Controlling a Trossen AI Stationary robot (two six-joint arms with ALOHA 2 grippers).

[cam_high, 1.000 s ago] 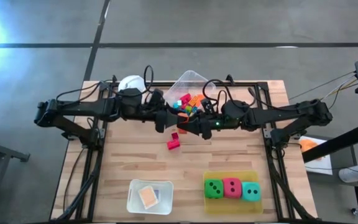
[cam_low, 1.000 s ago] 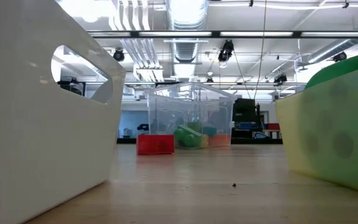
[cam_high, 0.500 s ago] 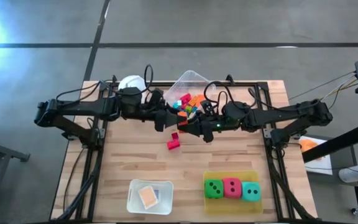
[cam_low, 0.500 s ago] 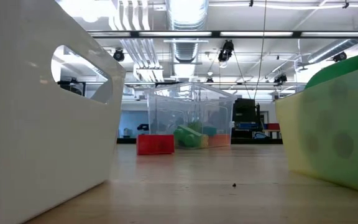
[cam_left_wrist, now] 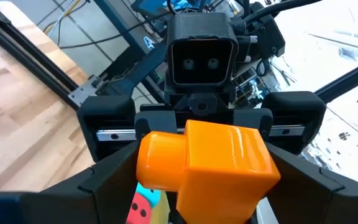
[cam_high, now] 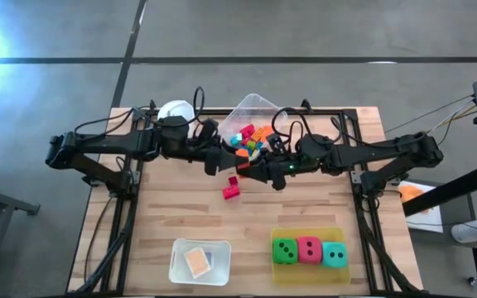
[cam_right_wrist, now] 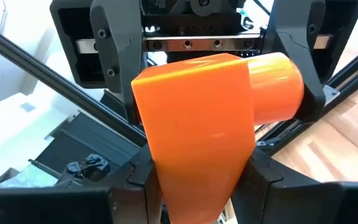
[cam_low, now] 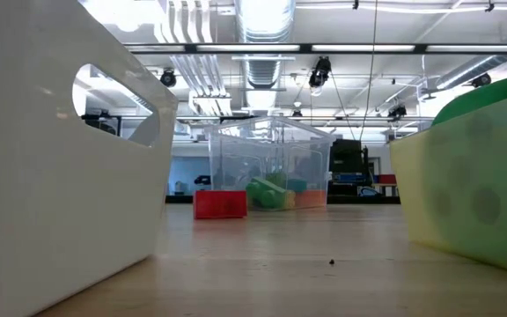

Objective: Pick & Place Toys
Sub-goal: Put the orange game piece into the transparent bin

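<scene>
Above the middle of the tabletop (cam_high: 305, 207), the left gripper (cam_high: 220, 161) and the right gripper (cam_high: 252, 170) meet nose to nose, just in front of the clear tub (cam_high: 259, 103) of mixed blocks. Between them is an orange block (cam_right_wrist: 197, 124), lifted clear of the wood.

The right wrist view shows that arm's own fingers (cam_right_wrist: 263, 180) drawn in narrow against the block's flat sides, so the right gripper carries it. The left wrist view shows the left arm's fingers (cam_left_wrist: 104, 177) spread wide on either side of the same block, with no clear pinch on it. I read this as a hand-over in mid-air, with the block passing to the arm nearer the sorting containers on its side.

The arms are held high and level so that each pair of fingers can take a different pair of the block's faces without colliding.

Two red blocks lie loose on the tabletop just in front of the two grippers, unsorted. Nearer the front edge, a yellow tray (cam_high: 309, 271) holds the green, red and teal dice (cam_high: 309, 249) in a row, and a white bin (cam_high: 176, 263) holds an orange tile (cam_high: 198, 261), so like goes with like. A white cup (cam_high: 175, 110) stands beside the tub, behind the left arm.
</scene>
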